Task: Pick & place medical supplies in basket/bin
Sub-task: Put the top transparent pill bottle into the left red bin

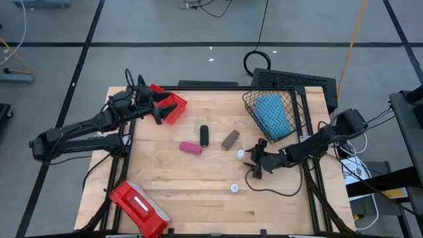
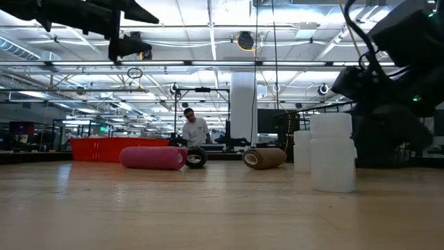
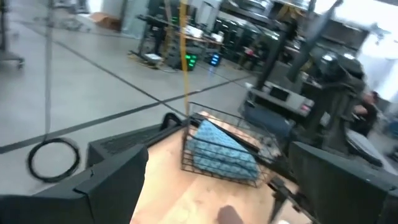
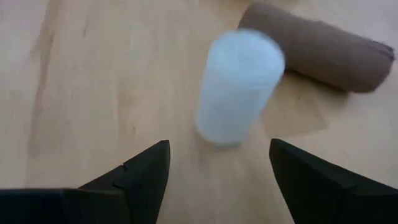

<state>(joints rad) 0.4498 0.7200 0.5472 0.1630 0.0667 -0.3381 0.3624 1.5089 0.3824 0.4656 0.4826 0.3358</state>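
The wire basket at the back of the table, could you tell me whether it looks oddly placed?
No. The black wire-mesh basket stands upright, its mouth facing up, with the blue folded cloth pad inside. It also lies near the table's back right corner.

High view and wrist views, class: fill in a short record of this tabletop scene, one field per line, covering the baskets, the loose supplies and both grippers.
wire basket: black mesh basket at the table's far right, holding the blue pad
red bin: at the far left
rolls: pink roll, black roll, brown roll loose mid-table
white bottles: one before the right gripper, another nearer the front
left gripper: open, over the red bin
right gripper: open, facing a white bottle
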